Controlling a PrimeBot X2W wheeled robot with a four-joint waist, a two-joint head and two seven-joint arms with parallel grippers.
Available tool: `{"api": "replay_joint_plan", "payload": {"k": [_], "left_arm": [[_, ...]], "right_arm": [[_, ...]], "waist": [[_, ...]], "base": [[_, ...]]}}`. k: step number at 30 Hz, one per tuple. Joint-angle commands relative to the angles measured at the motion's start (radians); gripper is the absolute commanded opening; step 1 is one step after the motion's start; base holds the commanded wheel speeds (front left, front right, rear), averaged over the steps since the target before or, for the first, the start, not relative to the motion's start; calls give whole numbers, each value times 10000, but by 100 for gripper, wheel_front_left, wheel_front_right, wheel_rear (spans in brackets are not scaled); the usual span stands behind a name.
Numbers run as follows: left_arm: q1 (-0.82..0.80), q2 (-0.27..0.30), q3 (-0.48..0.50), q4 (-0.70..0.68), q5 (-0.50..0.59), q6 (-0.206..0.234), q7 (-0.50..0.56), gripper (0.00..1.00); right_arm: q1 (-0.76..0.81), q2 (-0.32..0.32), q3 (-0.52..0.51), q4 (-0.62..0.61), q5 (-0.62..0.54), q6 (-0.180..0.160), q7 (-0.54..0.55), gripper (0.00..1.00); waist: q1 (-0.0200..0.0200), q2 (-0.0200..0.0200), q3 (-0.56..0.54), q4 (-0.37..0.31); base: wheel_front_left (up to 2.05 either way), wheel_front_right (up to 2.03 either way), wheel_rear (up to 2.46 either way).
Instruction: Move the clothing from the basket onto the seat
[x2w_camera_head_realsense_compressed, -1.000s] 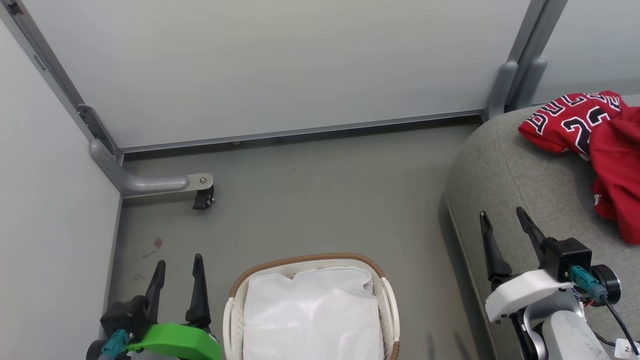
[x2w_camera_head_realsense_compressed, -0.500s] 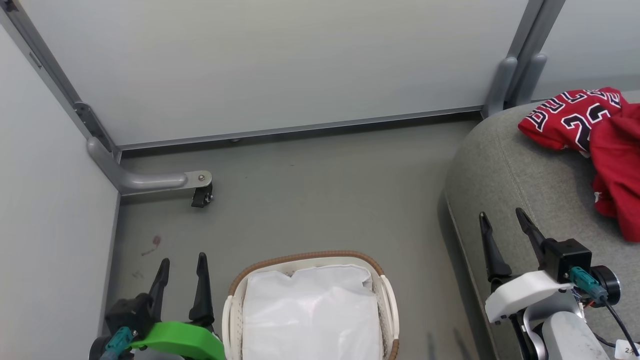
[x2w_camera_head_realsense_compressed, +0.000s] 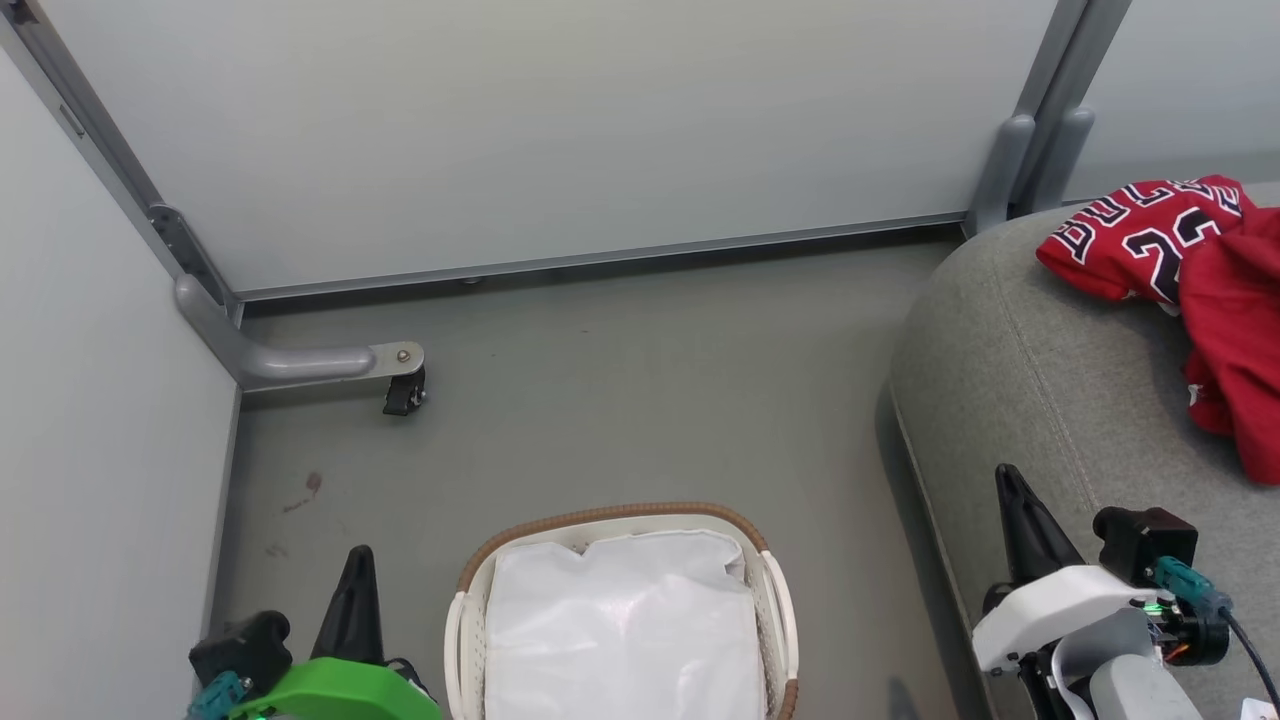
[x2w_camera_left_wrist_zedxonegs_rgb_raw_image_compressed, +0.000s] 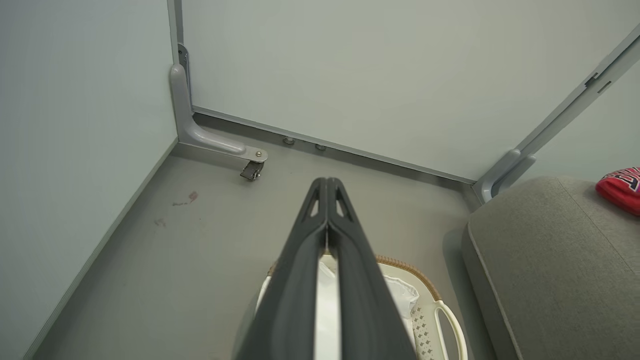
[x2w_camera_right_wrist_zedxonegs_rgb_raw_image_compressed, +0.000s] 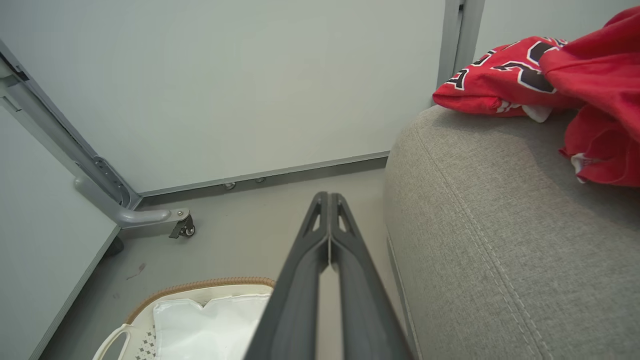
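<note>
Red clothing (x2w_camera_head_realsense_compressed: 1150, 240) on seat (x2w_camera_head_realsense_compressed: 1050, 390), well beyond closed right tool (x2w_camera_head_realsense_compressed: 1005, 476)

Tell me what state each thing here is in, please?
clothing: crumpled in a heap on the seat
basket: upright on the floor, no clothing inside
liner: white, rumpled, inside the basket
seat: carrying the clothing
left gripper: shut, holding nothing
right gripper: shut, holding nothing

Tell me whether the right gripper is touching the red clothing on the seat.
Apart. The head view shows a broad stretch of bare grey seat between the right gripper and the clothing.
</note>
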Motion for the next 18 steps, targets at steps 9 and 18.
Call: {"api": "replay_joint_plan", "payload": {"k": [9, 18], "left_arm": [[-257, 19, 342, -351, -1705, -75, 464, 0], [-357, 24, 562, -486, -2952, -108, 835, 0]], "right_arm": [[-46, -55, -101, -412, 2034, 0, 432, 0], [-1, -70, -180, -558, 3521, -1, 790, 0]], "waist": [[0, 0, -38, -11], [0, 0, -73, -21]], "base": [[0, 0, 0], [0, 0, 0]]}}
